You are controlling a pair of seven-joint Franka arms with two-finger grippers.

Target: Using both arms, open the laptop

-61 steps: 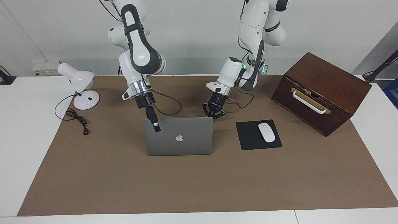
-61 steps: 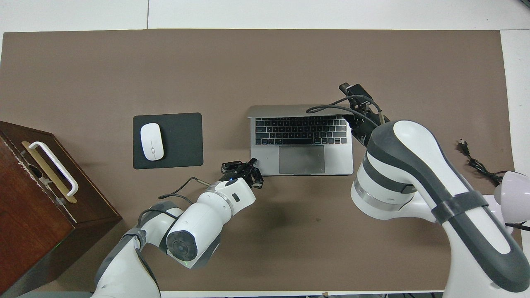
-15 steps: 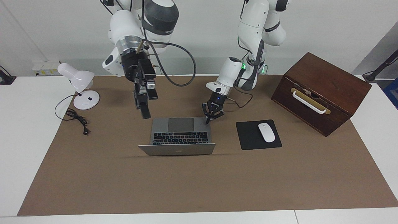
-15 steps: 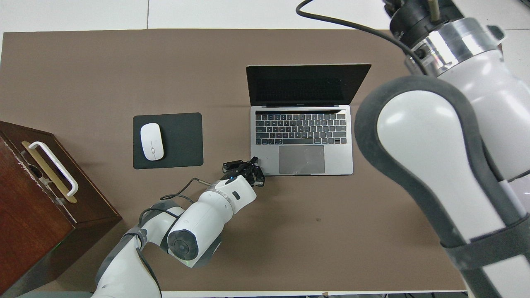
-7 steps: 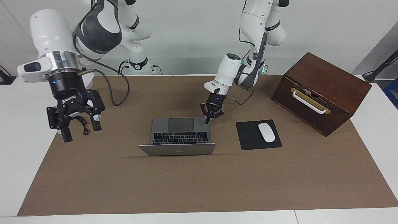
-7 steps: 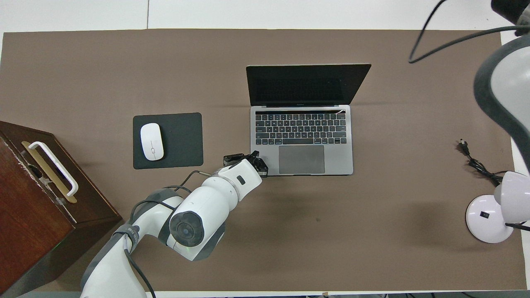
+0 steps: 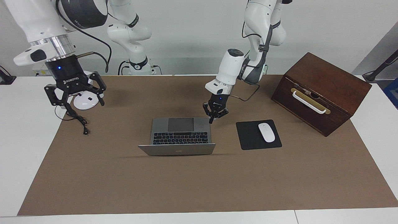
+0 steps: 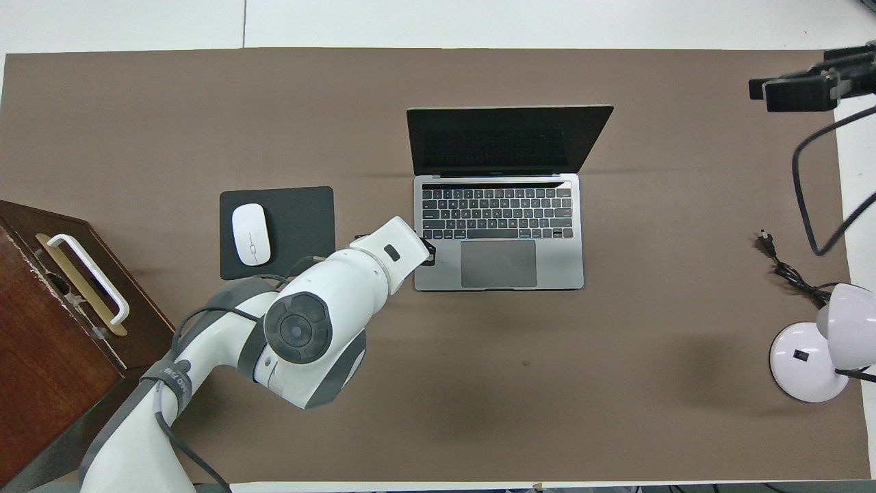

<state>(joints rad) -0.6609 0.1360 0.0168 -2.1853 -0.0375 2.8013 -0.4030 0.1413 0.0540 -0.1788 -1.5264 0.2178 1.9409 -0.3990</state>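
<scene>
Two arms in view, one laptop (image 7: 178,136) between them on the brown mat (image 7: 199,183) that covers the bench (image 7: 18,130). The laptop stands open near the middle of the mat — base flat, black keys and grey trackpad showing, screen dark and leaned well back, away from the robots.

Left gripper (image 7: 212,119): low, at the laptop's base corner that is nearest the robots on the left arm's side. Its jaws are closed tip to tip, with nothing between them. From the facing view the tips look just off the corner rather than pressing on it, though contact cannot be ruled out at this angle. In the overhead view the white wrist covers most of the gripper.

Right gripper (image 7: 74,98): raised high, over the right arm's end of the mat, farther from the robots than the white desk lamp (image 8: 818,342) and its black cord (image 7: 76,119). Jaws wide, holding nothing. It is well apart from the laptop.

Other items: a black mouse pad (image 7: 248,138) beside the laptop toward the left arm's end, with a white mouse (image 7: 266,132) lying on it; a dark wooden box (image 7: 320,91) with a white handle at the left arm's end of the mat.
</scene>
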